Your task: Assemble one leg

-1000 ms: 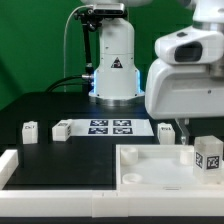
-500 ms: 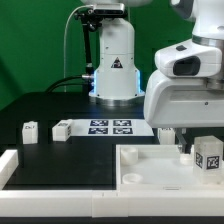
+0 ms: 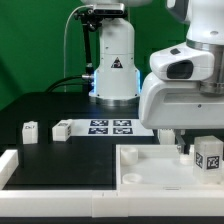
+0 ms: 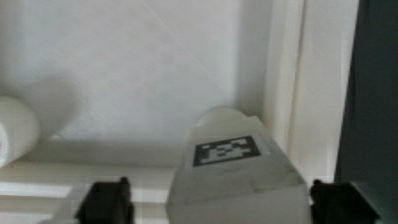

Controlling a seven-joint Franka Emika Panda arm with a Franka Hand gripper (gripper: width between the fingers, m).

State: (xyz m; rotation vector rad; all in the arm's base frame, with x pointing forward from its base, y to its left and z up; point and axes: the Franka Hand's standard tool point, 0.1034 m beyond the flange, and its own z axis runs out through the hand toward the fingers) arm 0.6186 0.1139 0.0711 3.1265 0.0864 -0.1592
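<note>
A leg (image 4: 235,160), a stubby white block with a black-and-white tag, stands inside the large white panel (image 4: 125,70) close to its raised rim. My gripper (image 4: 221,205) is open. Its two dark fingers (image 4: 111,200) stand on either side of the leg with a gap on each side. In the exterior view the leg (image 3: 208,158) is at the right end of the panel (image 3: 150,160), with the gripper (image 3: 183,148) low beside it under the arm's white body. Two more legs (image 3: 30,131) (image 3: 62,129) lie on the black table at the left.
The marker board (image 3: 110,126) lies in the middle at the back, in front of the robot base (image 3: 113,65). A white raised border piece (image 3: 10,165) runs along the front left. A rounded white boss (image 4: 15,125) stands inside the panel near the leg.
The arm has come down a little and shifted slightly toward the exterior view's left, nearer the leg in the panel. The legs and the panel have not moved.
</note>
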